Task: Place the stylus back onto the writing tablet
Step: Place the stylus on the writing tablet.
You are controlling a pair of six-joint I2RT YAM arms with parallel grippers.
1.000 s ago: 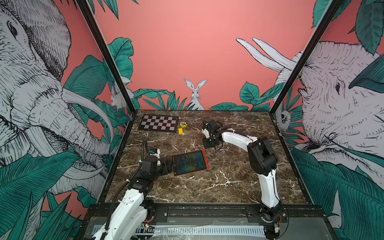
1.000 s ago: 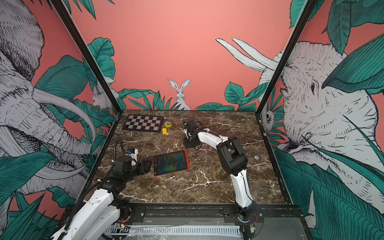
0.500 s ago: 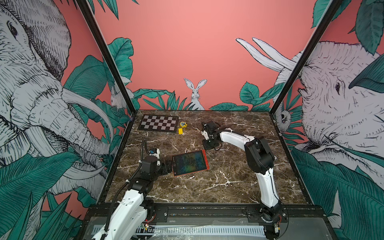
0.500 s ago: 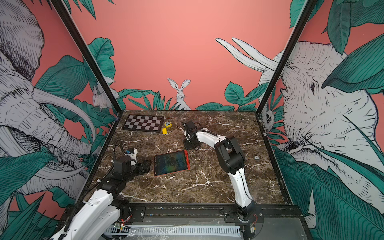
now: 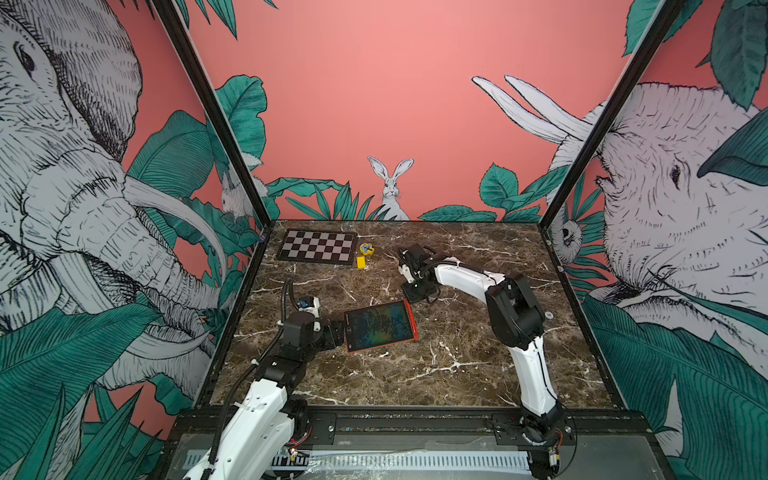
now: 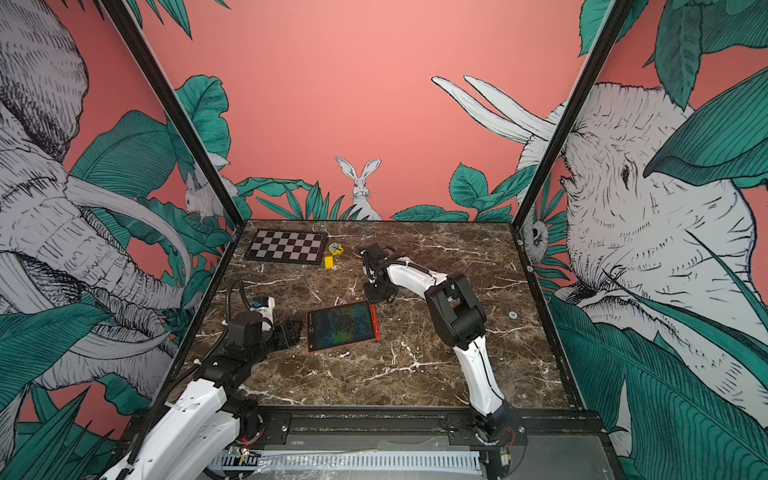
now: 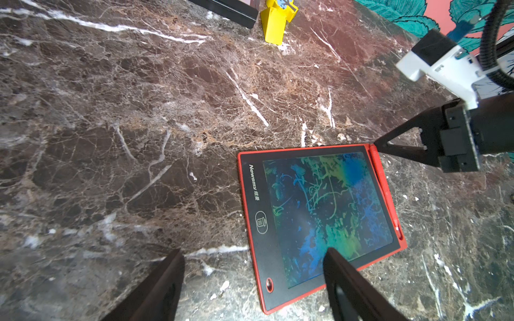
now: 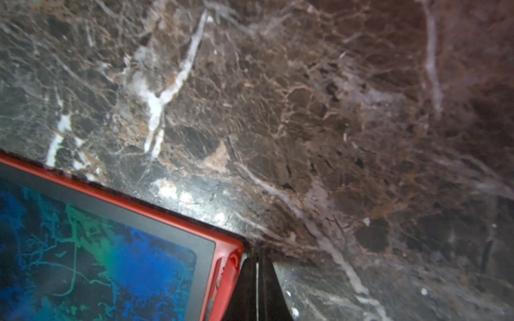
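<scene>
Marble table (image 5: 457, 353) holds chessboard (image 5: 318, 246) and yellow block (image 5: 360, 262), well beyond writing tablet (image 5: 380, 326).

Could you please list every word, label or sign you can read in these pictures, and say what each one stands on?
"Newsmy": on the tablet bezel; the two characters after it are too blurred to read.
A bin icon in a circle: same bezel, no words.
Blue mark on the yellow piece: too small to read.
</scene>
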